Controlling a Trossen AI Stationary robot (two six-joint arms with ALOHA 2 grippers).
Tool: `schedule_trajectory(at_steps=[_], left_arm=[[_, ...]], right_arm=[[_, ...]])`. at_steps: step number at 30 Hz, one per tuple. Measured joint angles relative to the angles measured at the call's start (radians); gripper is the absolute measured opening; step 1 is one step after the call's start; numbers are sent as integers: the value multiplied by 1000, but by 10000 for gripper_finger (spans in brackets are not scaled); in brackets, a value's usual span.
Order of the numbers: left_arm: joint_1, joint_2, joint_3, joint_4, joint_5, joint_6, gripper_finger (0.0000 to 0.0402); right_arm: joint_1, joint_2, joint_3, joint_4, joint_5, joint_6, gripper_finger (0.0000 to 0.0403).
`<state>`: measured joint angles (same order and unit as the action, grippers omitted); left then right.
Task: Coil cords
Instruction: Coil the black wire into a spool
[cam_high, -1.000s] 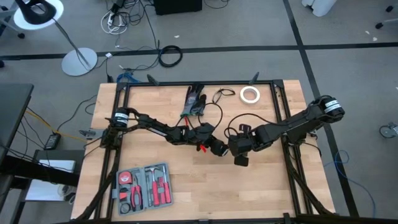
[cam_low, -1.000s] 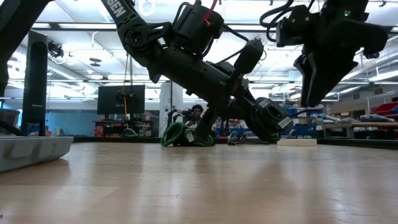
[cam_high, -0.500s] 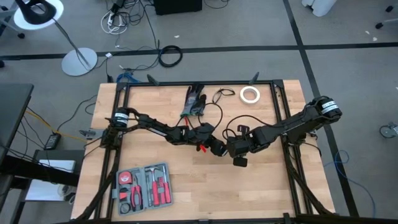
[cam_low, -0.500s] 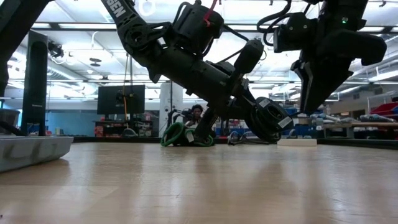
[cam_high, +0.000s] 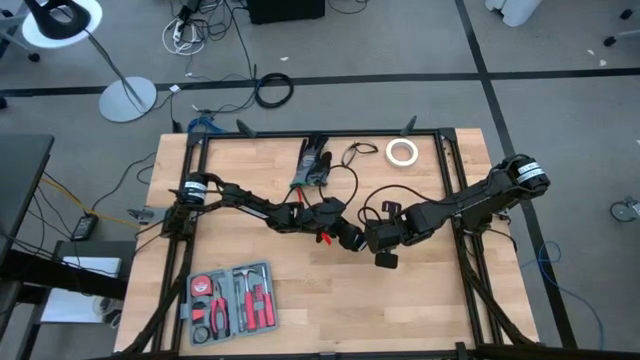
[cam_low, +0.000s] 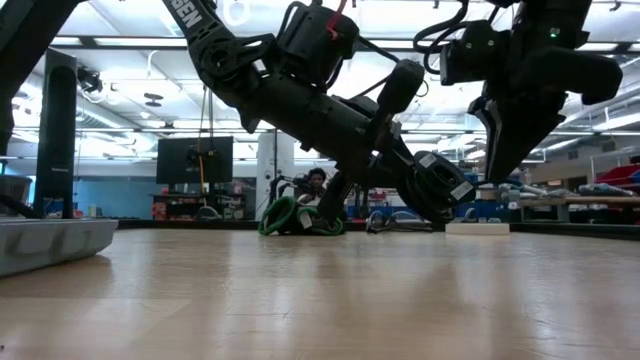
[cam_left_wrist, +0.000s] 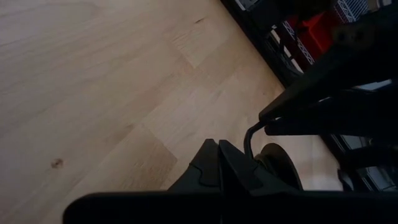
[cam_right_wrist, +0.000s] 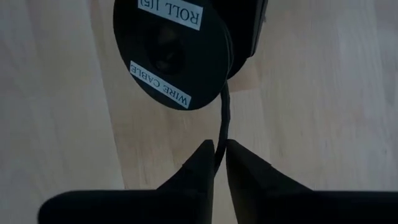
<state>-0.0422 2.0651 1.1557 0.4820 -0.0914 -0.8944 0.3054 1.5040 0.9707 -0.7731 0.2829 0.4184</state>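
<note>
cord spool (cam_right_wrist: 169, 53) labelled "wire cable", tail between right tool's part-open fingers

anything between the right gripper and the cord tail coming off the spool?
Nothing visible. The right gripper is closing on the cord tail close to the spool, which the left gripper holds above the table.

High cam looks straight down on the whole table (cam_high: 260, 240); low cam sits at tabletop level, facing the room. Wrist cams look close past their own fingers; all four share the mid-table spool (cam_right_wrist: 171, 53).

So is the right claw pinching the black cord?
Not yet. The right claw is still closing on the cord hanging from the round spool.
</note>
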Motion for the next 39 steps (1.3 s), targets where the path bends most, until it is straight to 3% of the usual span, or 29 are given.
schedule_trajectory(at_steps=[17,23,29,39], left_arm=[[0,0,0,0,0,2,0],[0,0,0,0,0,3,0],[0,0,0,30,0,4,0],[0,0,0,13,-26,12,0]], right_arm=[[-39,0,0,-12,-14,9,100],[-39,0,0,-10,-16,2,73],[-37,0,0,-28,-22,-1,12],[-19,-1,0,-35,-18,86,4]])
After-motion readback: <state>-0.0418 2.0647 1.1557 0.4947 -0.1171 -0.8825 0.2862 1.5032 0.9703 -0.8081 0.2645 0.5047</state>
